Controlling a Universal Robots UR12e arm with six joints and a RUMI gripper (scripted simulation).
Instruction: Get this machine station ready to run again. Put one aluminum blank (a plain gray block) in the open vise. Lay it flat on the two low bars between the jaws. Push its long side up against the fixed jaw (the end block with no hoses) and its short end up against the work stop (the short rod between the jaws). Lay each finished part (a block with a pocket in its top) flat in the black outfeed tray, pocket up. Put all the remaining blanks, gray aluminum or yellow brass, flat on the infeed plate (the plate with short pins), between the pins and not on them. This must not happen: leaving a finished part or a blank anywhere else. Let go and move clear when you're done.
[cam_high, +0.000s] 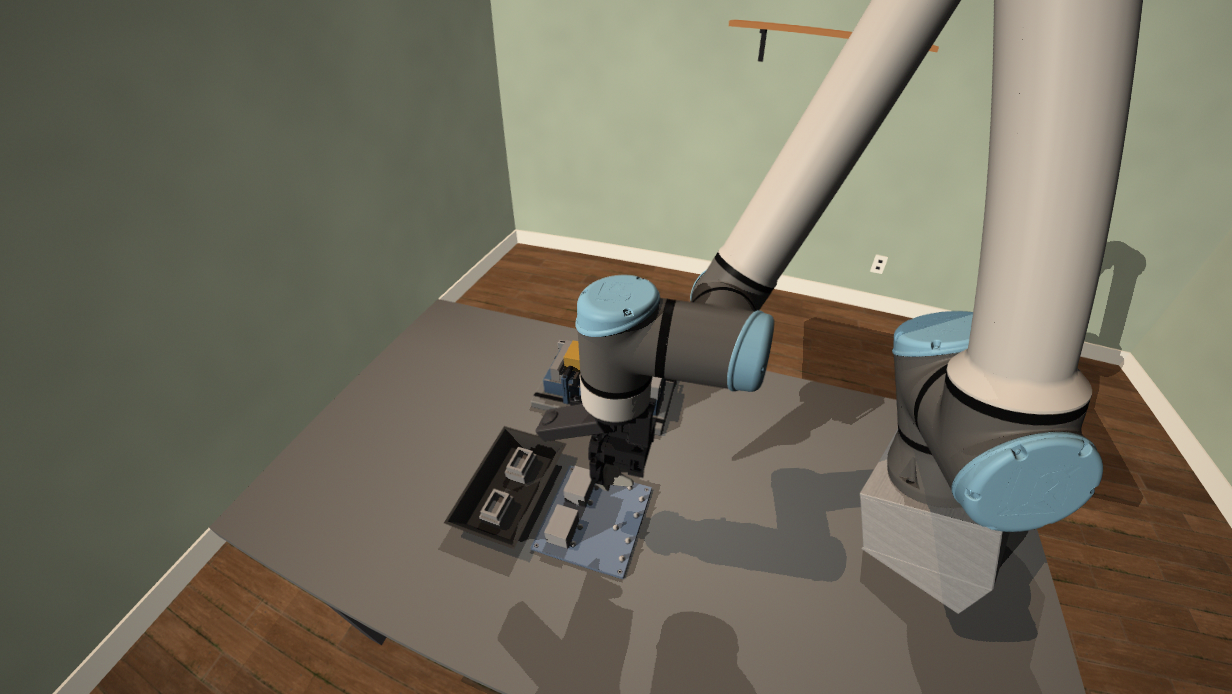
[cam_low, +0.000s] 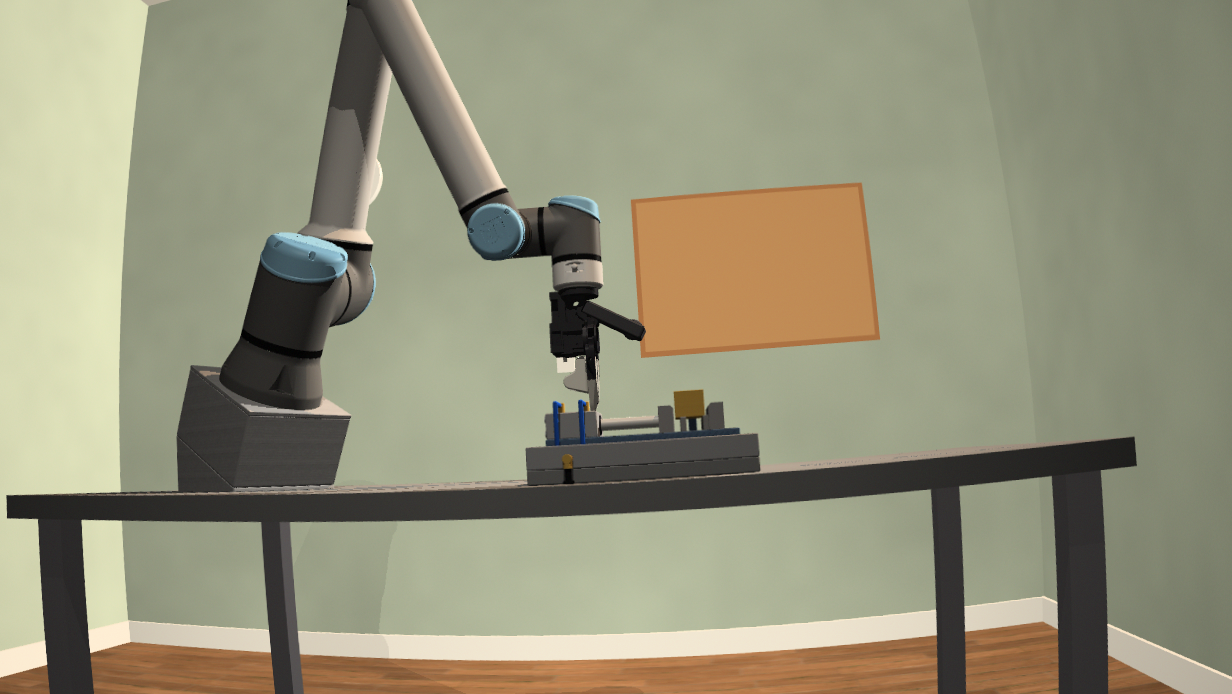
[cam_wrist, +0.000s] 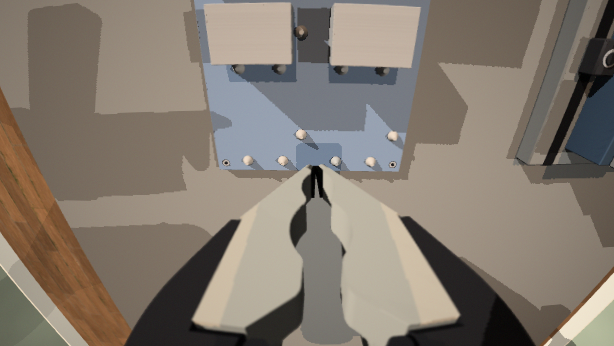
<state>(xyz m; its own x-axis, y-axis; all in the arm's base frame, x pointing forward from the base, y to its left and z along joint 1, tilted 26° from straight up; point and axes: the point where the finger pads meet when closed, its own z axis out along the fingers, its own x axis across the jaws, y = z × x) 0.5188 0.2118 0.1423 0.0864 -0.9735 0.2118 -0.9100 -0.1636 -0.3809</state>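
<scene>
My gripper (cam_wrist: 315, 168) is shut and empty, and it hangs low over the near edge of the blue infeed plate (cam_wrist: 310, 95). Two plain gray blanks (cam_wrist: 248, 32) (cam_wrist: 375, 35) lie flat at the plate's far end, between the pins. In the top view the gripper (cam_high: 603, 478) stands over the infeed plate (cam_high: 594, 521), beside the black outfeed tray (cam_high: 504, 495). Two finished parts (cam_high: 520, 463) (cam_high: 496, 506) lie in the tray, pocket up. The vise (cam_low: 642, 431) is behind the gripper (cam_low: 591, 400). A yellow brass blank (cam_low: 687, 402) sits at the vise's far end. The arm hides the space between the jaws.
The vise's base rail and blue body (cam_wrist: 590, 100) run along the right edge of the wrist view. The robot's pedestal (cam_high: 935, 538) stands at the table's right side. The table's edge and wooden floor lie at the left of the wrist view.
</scene>
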